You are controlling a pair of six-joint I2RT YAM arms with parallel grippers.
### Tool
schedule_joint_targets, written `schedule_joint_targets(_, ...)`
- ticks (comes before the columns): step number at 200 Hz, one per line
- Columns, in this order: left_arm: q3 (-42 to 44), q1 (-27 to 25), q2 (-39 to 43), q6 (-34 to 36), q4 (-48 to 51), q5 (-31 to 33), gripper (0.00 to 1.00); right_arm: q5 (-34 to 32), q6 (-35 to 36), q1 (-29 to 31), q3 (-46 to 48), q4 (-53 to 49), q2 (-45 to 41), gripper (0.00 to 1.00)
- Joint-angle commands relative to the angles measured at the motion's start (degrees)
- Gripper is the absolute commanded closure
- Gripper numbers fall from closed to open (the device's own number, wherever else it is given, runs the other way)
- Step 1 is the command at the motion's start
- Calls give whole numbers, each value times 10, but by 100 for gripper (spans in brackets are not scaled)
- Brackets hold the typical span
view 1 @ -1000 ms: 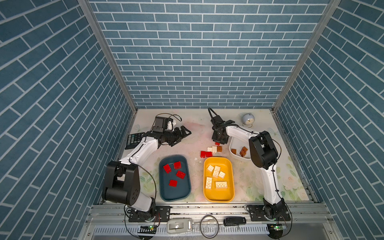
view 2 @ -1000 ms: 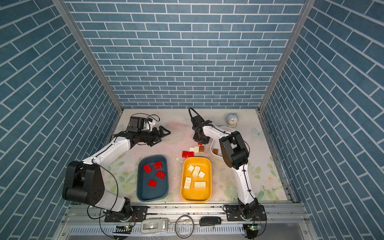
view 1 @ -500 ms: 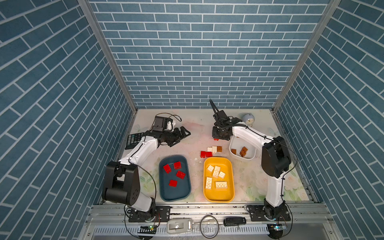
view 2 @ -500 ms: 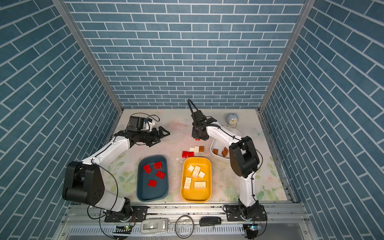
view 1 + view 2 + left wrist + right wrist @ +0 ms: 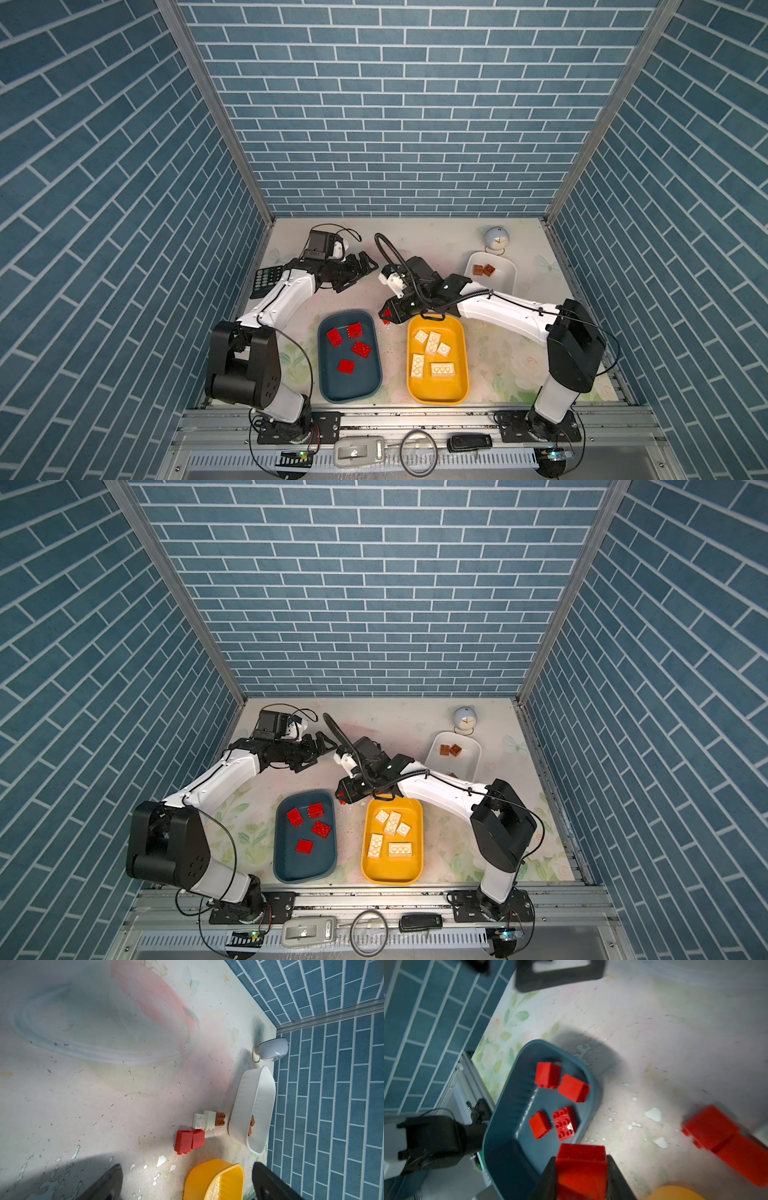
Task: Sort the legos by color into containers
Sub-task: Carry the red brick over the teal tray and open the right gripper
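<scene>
My right gripper (image 5: 581, 1169) is shut on a red lego (image 5: 581, 1159) and hangs by the far right corner of the dark teal container (image 5: 349, 386), between it and the yellow container (image 5: 436, 395). Several red legos (image 5: 353, 345) lie in the teal one and several cream legos (image 5: 432, 353) in the yellow one. The white container (image 5: 505, 278) at the back right holds two brown legos (image 5: 483, 270). Loose on the table are two red legos (image 5: 189, 1140), two white legos (image 5: 204, 1120) and a brown lego (image 5: 220, 1119); my right arm hides them in both top views. My left gripper (image 5: 368, 266) stands open and empty at the back centre.
A black calculator (image 5: 266, 280) lies by the left wall. A small round clock (image 5: 496, 240) stands behind the white container. Blue brick walls close in three sides, and a metal rail (image 5: 415, 419) runs along the front edge.
My right arm has swung from the back centre toward the front and left, carrying the red lego to the gap between the teal and yellow containers. The left arm has barely moved.
</scene>
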State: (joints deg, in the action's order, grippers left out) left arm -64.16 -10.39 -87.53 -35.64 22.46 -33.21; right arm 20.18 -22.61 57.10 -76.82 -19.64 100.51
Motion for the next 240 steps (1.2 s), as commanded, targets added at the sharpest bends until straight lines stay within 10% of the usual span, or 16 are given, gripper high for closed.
schedule_joint_targets(1,-18,4,-7,-2,9,9,2,30,56,31,-15,55,29,82)
schedule_joint_targets(60,-14,4,1,3,16,8,1,-16,93,60,-56,70,113,80)
schedule_joint_targets(116,-6,4,3,4,14,3,2,-36,111,60,-73,65,135,56)
schedule_joint_targets(240,-10,4,18,16,36,-12,2,-66,159,-48,43,-98,-84,43)
